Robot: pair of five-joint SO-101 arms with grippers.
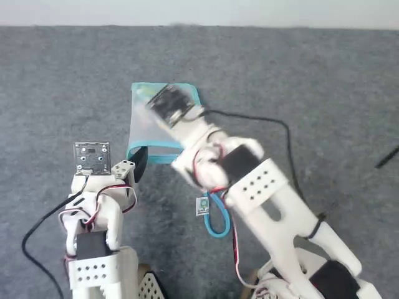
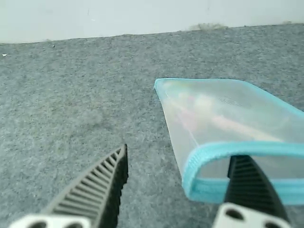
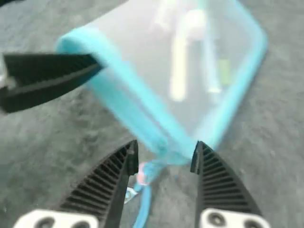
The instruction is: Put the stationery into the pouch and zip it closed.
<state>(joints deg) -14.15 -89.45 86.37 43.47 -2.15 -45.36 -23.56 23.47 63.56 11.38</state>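
My partly open right gripper [image 3: 166,152] is empty, above the pouch's right end.
The pouch [image 3: 190,71] lies on the grey mat [image 1: 312,75], its zip edge [image 2: 237,148] running left to right on the near side; my left gripper [image 2: 180,159], wide open, is at its left end.

From above, the right arm [image 1: 262,180] covers much of the clear, turquoise-edged plastic pouch [image 1: 140,124]. The pale sticks [image 3: 179,66] inside are too smeared to tell apart, and the pouch's end is cut off in the left wrist view.

Robot test setup, grey felt tabletop [image 1: 62,75], plain white wall [image 2: 142,14] behind
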